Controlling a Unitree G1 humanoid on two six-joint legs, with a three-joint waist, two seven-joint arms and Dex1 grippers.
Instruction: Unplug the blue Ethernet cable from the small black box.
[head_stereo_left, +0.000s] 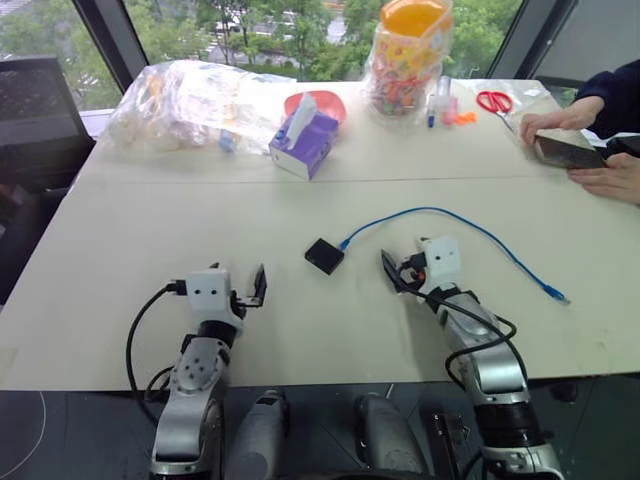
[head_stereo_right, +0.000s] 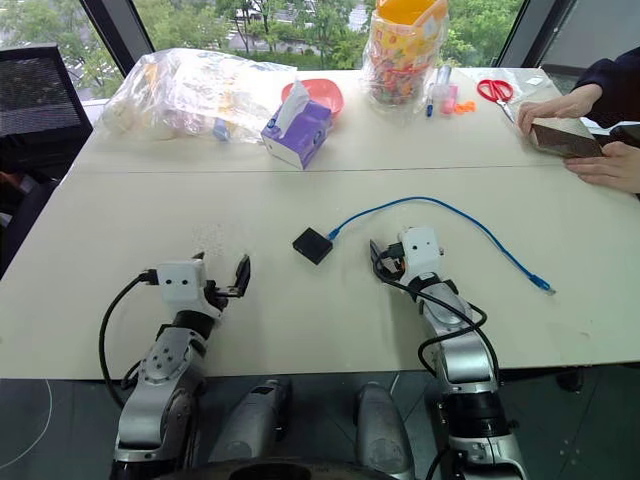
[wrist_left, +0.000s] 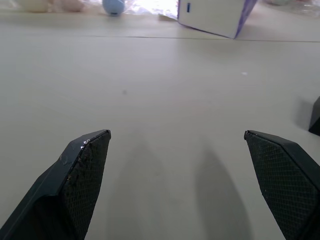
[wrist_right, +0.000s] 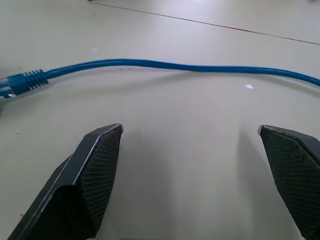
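Observation:
The small black box (head_stereo_left: 324, 256) lies flat in the middle of the table. The blue Ethernet cable (head_stereo_left: 432, 211) is plugged into its right side, arcs away and to the right, and ends in a free plug (head_stereo_left: 556, 295) near the right edge. My left gripper (head_stereo_left: 250, 292) hovers open to the left of the box and nearer to me, its fingers (wrist_left: 90, 165) wide over bare table. My right gripper (head_stereo_left: 403, 272) is open just right of the box. The cable (wrist_right: 165, 65) runs across a little beyond its fingertips (wrist_right: 102, 150), apart from them.
At the back stand a purple tissue box (head_stereo_left: 303, 140), a red bowl (head_stereo_left: 330, 101), a clear plastic bag (head_stereo_left: 190, 100), a jar of sweets (head_stereo_left: 405, 60) and red scissors (head_stereo_left: 493, 100). A person's hands (head_stereo_left: 565, 118) hold a small box-like block at the far right.

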